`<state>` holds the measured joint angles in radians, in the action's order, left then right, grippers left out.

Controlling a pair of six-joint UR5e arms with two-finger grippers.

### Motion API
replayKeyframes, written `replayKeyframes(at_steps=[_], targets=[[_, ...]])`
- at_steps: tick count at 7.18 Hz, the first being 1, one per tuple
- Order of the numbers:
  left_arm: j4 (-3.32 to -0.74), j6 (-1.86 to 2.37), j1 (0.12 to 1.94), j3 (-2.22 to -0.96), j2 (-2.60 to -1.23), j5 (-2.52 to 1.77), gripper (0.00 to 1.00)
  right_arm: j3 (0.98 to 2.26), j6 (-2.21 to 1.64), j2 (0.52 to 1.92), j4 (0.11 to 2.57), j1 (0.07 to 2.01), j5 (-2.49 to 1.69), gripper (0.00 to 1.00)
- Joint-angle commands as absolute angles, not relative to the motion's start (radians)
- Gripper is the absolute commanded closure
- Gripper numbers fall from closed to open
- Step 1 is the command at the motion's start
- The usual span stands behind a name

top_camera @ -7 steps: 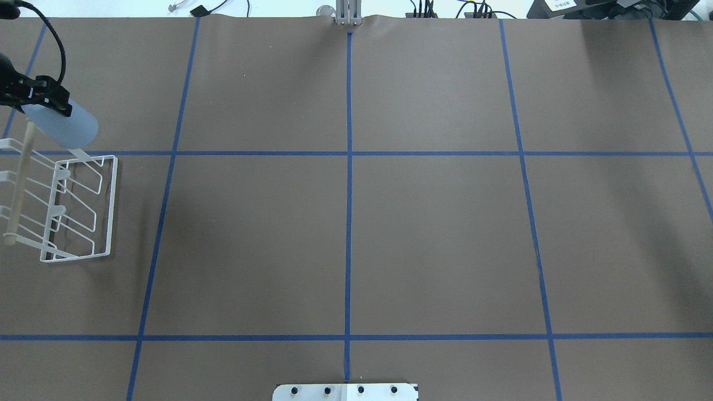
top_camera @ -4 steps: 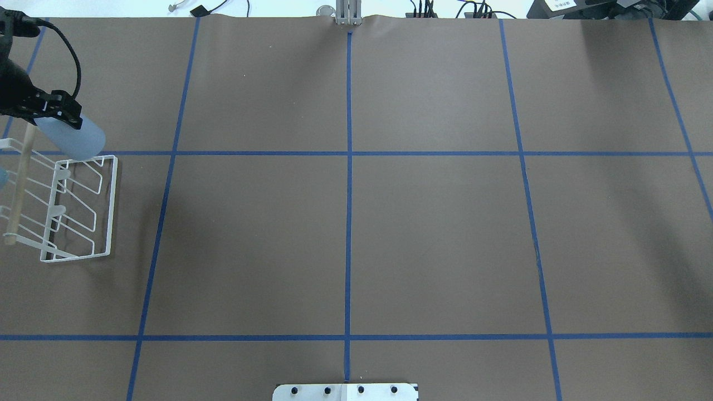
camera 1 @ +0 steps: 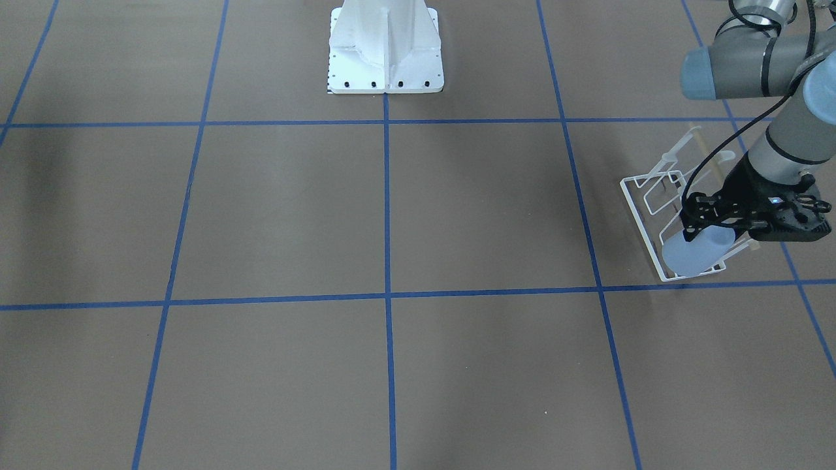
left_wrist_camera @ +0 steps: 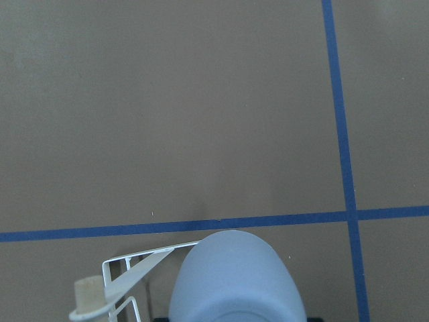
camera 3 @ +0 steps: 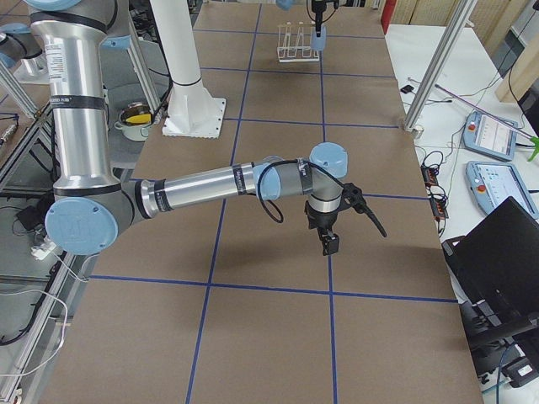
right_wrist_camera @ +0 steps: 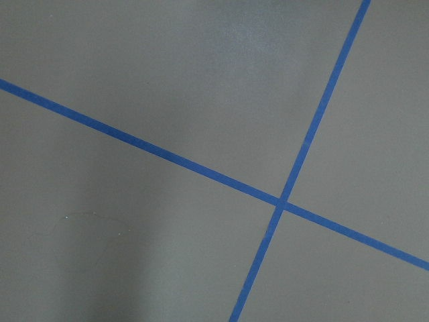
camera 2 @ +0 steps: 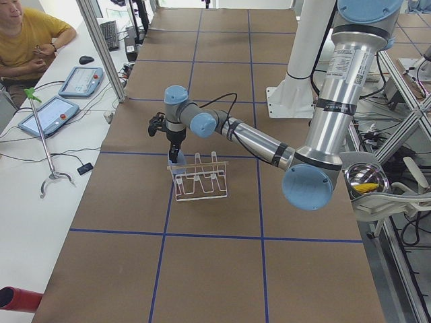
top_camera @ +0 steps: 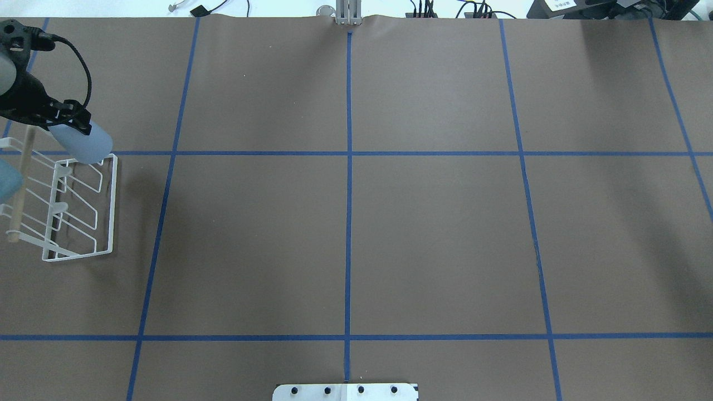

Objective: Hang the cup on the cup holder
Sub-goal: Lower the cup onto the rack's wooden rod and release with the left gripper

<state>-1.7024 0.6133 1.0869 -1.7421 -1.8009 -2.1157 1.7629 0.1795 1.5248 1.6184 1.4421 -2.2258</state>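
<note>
Over the cup holder, the left tool clamps the tilted cup

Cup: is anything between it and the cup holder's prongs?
Nothing visible does. The left claw holds the cup at the far end of the cup holder, and nothing else sits on the holder.
</note>
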Motion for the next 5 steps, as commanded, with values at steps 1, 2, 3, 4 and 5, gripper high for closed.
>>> replayKeyframes(at_steps=[1,2,3,4,5], targets=[[-1.717,0.612,1.066,-1.726,-1.799,-2.115,0.65,1.763,0.179,1.525,1.618,1.442,-2.224,0.00],[-1.718,0.611,1.059,-1.726,-1.799,-2.114,0.25,1.763,0.179,1.525,1.618,1.442,-2.224,0.00],[-1.742,0.612,1.057,-1.726,-1.799,-2.114,0.03,1.761,0.179,1.525,1.618,1.442,-2.224,0.00],[-1.747,0.612,1.057,-1.732,-1.799,-2.114,0.02,1.761,0.179,1.523,1.618,1.442,-2.224,0.00],[-1.743,0.611,1.060,-1.749,-1.801,-2.115,0.02,1.761,0.179,1.523,1.620,1.442,-2.224,0.00]])
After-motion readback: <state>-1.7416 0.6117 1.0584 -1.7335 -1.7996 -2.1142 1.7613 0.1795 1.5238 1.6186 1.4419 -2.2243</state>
